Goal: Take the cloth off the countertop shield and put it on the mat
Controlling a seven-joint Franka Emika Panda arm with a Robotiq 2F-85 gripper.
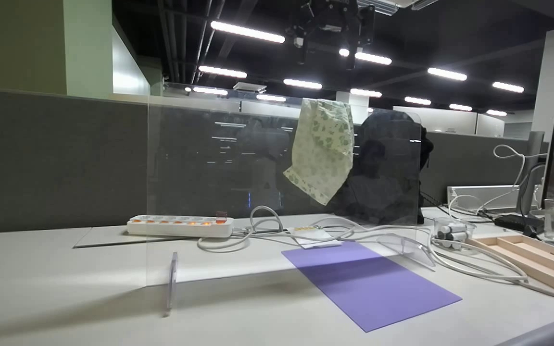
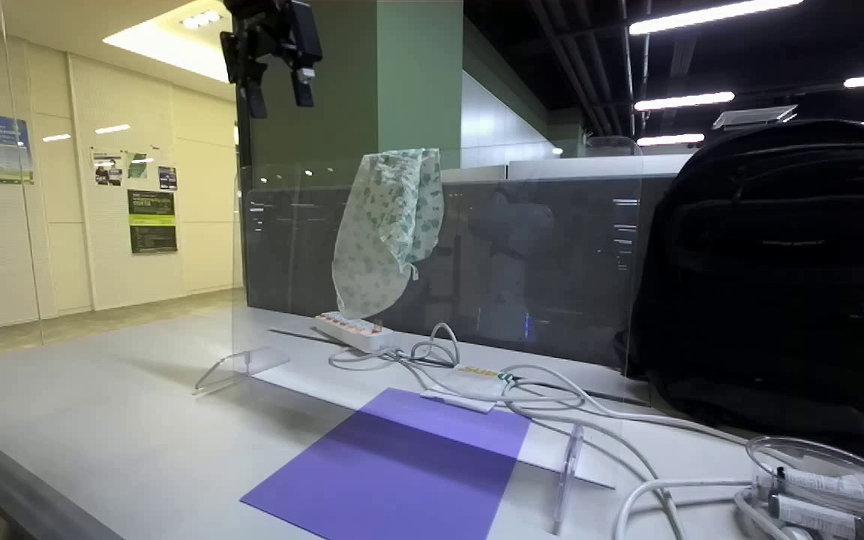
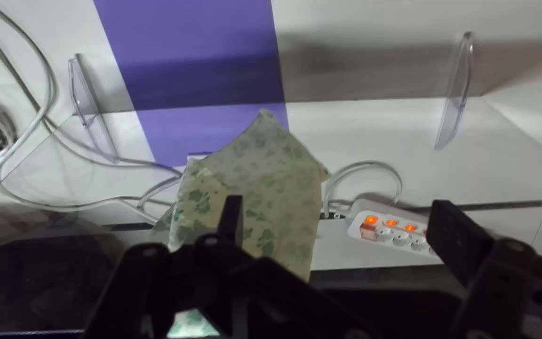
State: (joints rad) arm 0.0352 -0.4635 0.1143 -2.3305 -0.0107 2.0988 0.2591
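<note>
The pale green patterned cloth [image 1: 325,154] hangs draped over the top edge of the upright clear countertop shield [image 1: 209,168]. Both also show in an exterior view, the cloth [image 2: 379,240] and the shield [image 2: 537,277]. The purple mat [image 1: 378,288] lies flat on the desk, partly under and in front of the shield; it also shows in the wrist view [image 3: 186,42]. My gripper [image 1: 326,60] is open and empty, above the cloth and apart from it. In an exterior view the gripper [image 2: 280,101] appears up and left of the cloth. In the wrist view one finger overlaps the cloth [image 3: 271,183].
A white power strip [image 1: 181,227] and loose white cables [image 1: 253,235] lie behind the shield. A black backpack [image 2: 784,285] stands beside the shield. A clear cup of batteries [image 1: 452,233] and a wooden tray [image 1: 536,259] stand on the desk. A grey partition [image 1: 56,163] runs behind.
</note>
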